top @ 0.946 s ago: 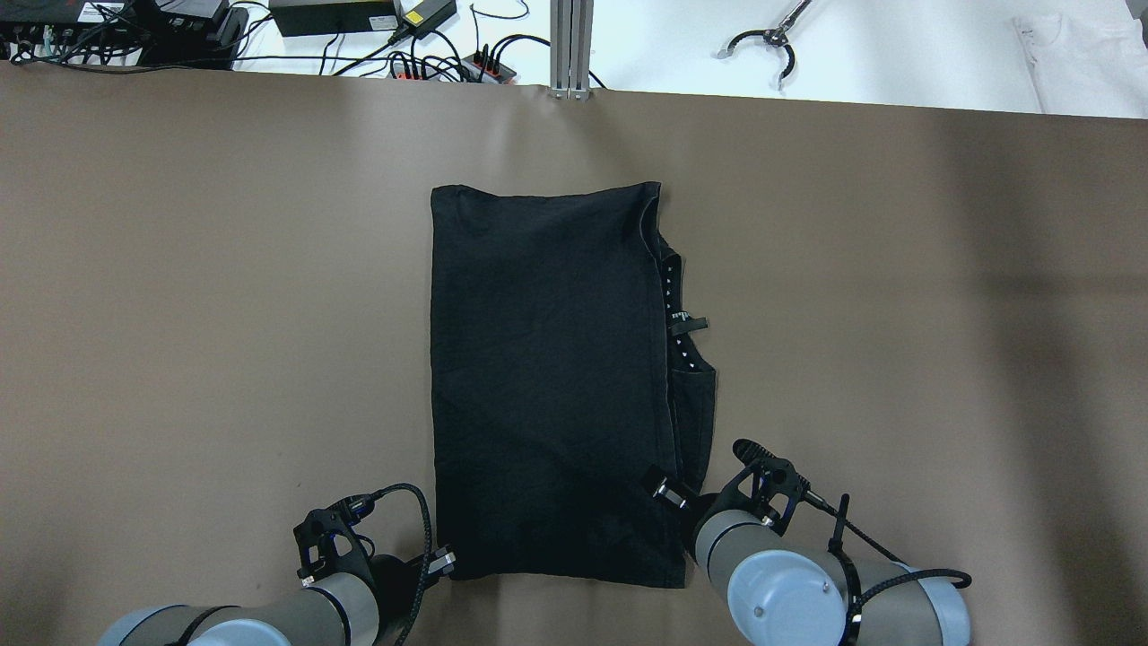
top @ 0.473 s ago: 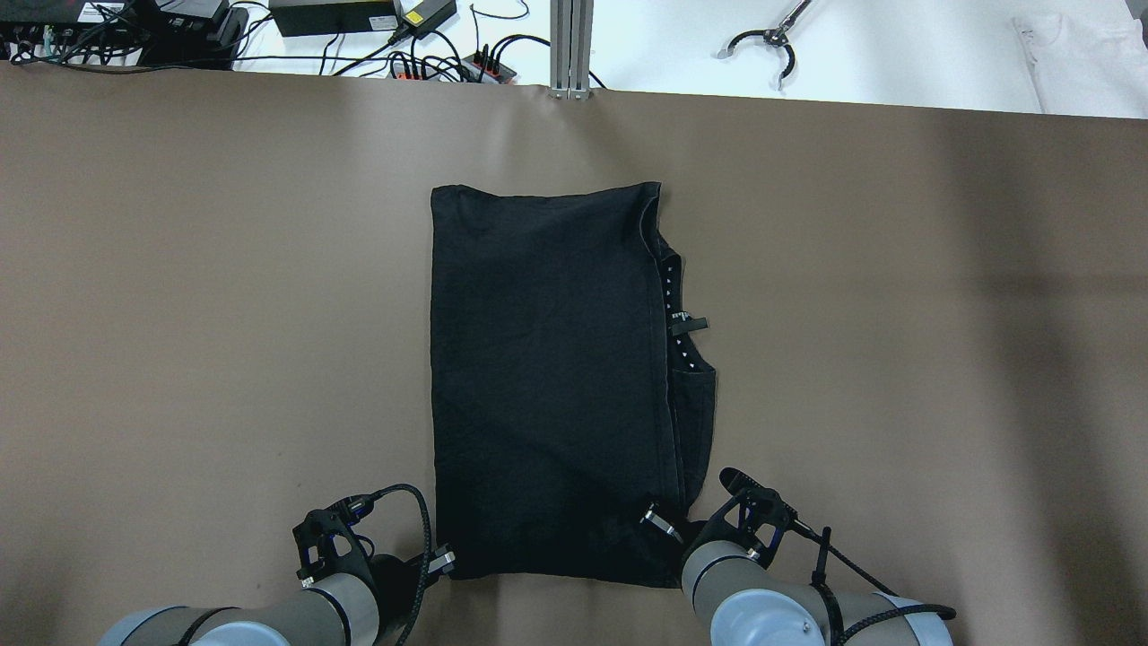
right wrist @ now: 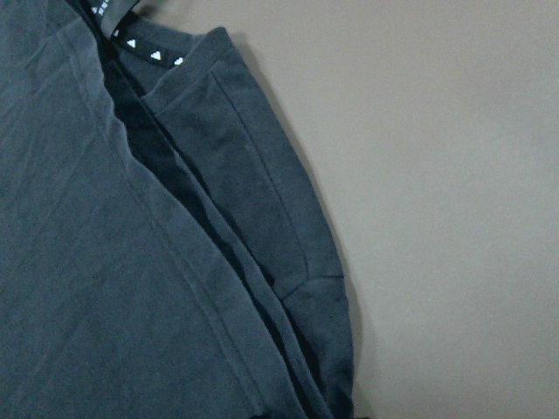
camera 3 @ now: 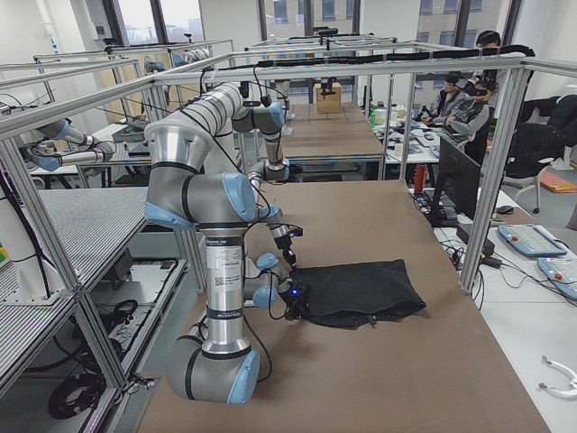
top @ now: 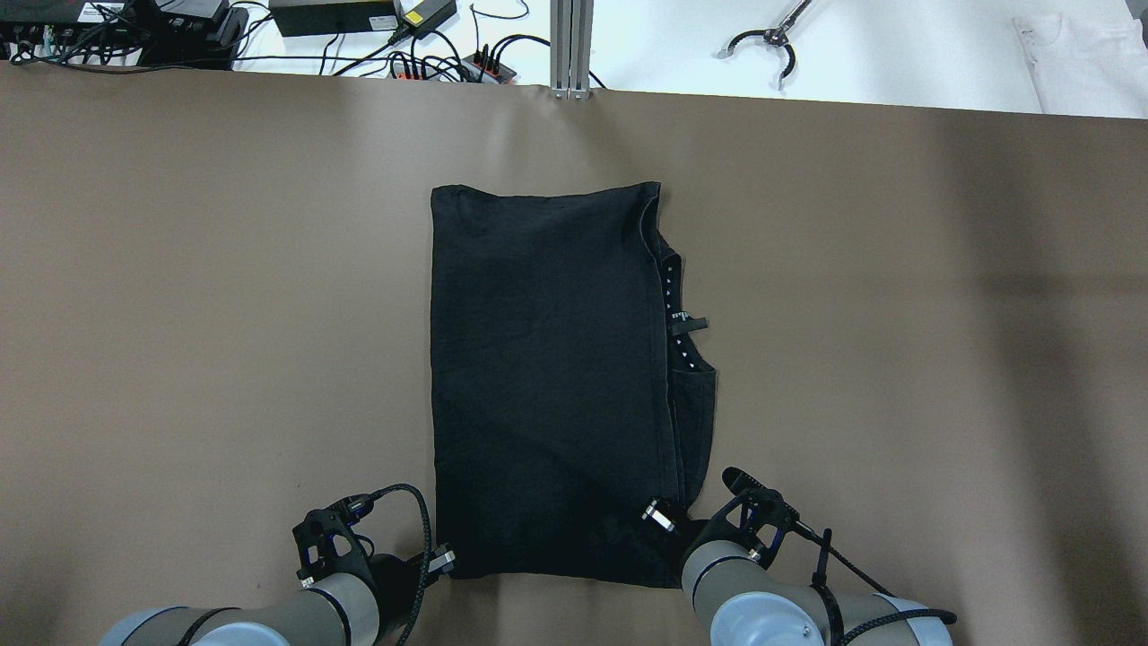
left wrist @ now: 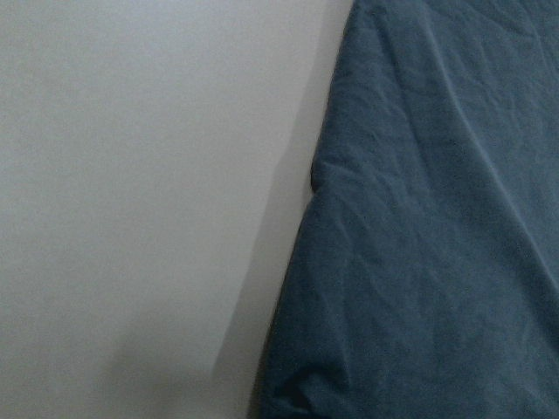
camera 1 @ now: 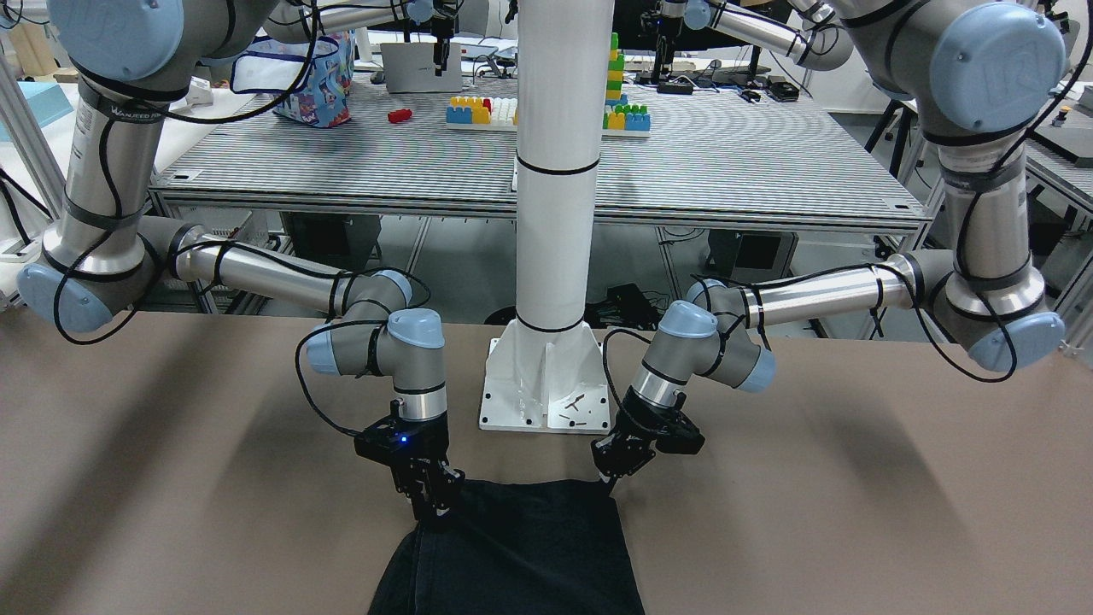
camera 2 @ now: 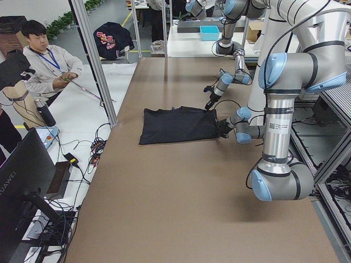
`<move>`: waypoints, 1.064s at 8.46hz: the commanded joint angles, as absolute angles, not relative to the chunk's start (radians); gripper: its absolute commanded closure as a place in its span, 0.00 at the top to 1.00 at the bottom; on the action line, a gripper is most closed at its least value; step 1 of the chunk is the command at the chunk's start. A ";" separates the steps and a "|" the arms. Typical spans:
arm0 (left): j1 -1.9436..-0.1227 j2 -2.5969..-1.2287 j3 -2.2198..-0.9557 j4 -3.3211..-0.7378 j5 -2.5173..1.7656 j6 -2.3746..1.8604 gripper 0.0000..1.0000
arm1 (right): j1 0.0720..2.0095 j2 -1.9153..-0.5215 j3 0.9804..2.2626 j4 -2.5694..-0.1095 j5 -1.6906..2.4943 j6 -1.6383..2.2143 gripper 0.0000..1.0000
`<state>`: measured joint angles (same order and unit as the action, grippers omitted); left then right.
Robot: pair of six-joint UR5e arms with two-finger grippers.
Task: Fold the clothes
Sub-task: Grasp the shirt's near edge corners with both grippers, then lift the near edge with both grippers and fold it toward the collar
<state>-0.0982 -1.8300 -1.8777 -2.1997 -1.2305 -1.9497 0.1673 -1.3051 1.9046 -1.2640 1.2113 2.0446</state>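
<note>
The clothes (top: 547,377) are one black garment lying flat as a tall rectangle in the middle of the brown table, with a collar tape of white triangles (top: 674,305) peeking out on its right side. My left gripper (top: 439,563) sits at the near left corner, its fingers tapering together onto the fabric (camera 1: 610,485). The left wrist view shows the garment's edge (left wrist: 437,218) puckered at the bottom. My right gripper (top: 659,519) is down on the near right corner (camera 1: 433,506). Dark fingers against dark cloth are partly open and closing. Its wrist view shows layered fabric edges (right wrist: 105,262).
The white pillar's base plate (camera 1: 546,393) stands between the arms, just behind the garment's near edge. Beyond the table's far edge lie cables and a power supply (top: 332,16), an aluminium post (top: 570,45), a black grabber tool (top: 762,40) and a white cloth (top: 1085,58). A person (camera 2: 46,60) sits off the table's far side.
My right arm has drawn back toward the near edge, carrying its gripper down along the garment's right side to the near corner. The left arm and the garment have stayed put.
</note>
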 commanded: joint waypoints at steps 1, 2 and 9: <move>-0.100 -1.830 -1.879 -2.200 -1.230 -1.950 0.00 | 0.169 -1.310 1.914 -1.264 1.198 2.048 0.00; -0.098 -1.830 -1.879 -2.200 -1.230 -1.950 0.00 | 0.169 -1.310 1.917 -1.264 1.195 2.048 0.00; -0.106 -1.824 -2.226 -1.927 -1.277 -1.940 0.00 | 0.107 -1.318 2.222 -1.488 1.203 2.034 0.00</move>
<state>-0.1068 -1.8150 -2.0318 -2.1341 -1.2411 -1.9415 0.1352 -1.3078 2.1280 -1.4429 1.2024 2.0343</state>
